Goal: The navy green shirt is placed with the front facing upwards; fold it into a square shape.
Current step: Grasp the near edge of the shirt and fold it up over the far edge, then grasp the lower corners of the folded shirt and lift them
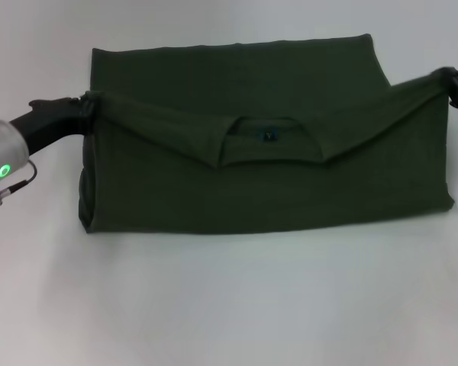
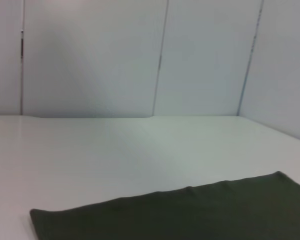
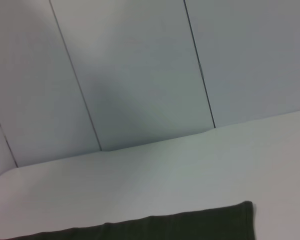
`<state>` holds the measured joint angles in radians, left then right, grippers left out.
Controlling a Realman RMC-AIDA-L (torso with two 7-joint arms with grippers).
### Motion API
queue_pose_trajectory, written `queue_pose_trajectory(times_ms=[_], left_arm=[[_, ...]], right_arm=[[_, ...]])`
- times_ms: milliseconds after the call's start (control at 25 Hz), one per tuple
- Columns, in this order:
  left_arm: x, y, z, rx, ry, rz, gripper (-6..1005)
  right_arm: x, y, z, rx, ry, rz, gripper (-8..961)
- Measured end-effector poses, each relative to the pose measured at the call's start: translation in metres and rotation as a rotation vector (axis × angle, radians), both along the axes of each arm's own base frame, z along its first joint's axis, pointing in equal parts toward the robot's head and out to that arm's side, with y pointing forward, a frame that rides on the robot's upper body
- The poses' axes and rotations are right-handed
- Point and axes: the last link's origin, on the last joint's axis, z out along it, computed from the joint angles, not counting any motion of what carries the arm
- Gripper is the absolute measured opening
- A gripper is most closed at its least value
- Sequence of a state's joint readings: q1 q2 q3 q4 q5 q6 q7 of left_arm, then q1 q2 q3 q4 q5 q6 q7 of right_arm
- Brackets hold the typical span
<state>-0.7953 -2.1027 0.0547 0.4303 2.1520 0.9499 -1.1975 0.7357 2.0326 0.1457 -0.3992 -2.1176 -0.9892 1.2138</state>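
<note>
The navy green shirt [image 1: 267, 191] lies across the middle of the white table in the head view, folded into a wide band. Its collar [image 1: 269, 137], with a small inner label, faces up on the top layer. My left gripper [image 1: 88, 107] pinches the shirt's left upper corner. My right gripper [image 1: 449, 82] pinches the right upper corner and holds it lifted. The cloth stretches taut between them and sags toward the collar. A flat green edge of the shirt [image 2: 190, 215] shows in the left wrist view, and a corner of the shirt [image 3: 190, 225] in the right wrist view. No lettering shows.
The white table [image 1: 229, 305] spreads on all sides of the shirt, with a broad bare stretch toward the front. Pale wall panels [image 2: 155, 55] stand behind the table's far edge.
</note>
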Motion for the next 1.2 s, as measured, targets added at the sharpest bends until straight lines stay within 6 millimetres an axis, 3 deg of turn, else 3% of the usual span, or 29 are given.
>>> queue_pose_trajectory(times_ms=[400, 920, 1000, 1200], left_arm=[[0.016, 0.029, -0.007, 0.019, 0.09, 0.055, 58], [0.022, 0.034, -0.025, 0.037, 0.141, 0.126, 84], [0.022, 0.033, -0.027, 0.035, 0.146, 0.129, 88], [0.017, 0.033, -0.023, 0.055, 0.113, 0.155, 255]], right_arm=[[-0.016, 0.028, -0.001, 0.016, -0.066, -0.043, 64], [-0.017, 0.034, -0.017, -0.037, -0.119, -0.105, 161], [-0.018, 0.034, -0.018, -0.04, -0.111, -0.109, 256], [-0.015, 0.034, -0.014, -0.05, -0.057, -0.14, 468]])
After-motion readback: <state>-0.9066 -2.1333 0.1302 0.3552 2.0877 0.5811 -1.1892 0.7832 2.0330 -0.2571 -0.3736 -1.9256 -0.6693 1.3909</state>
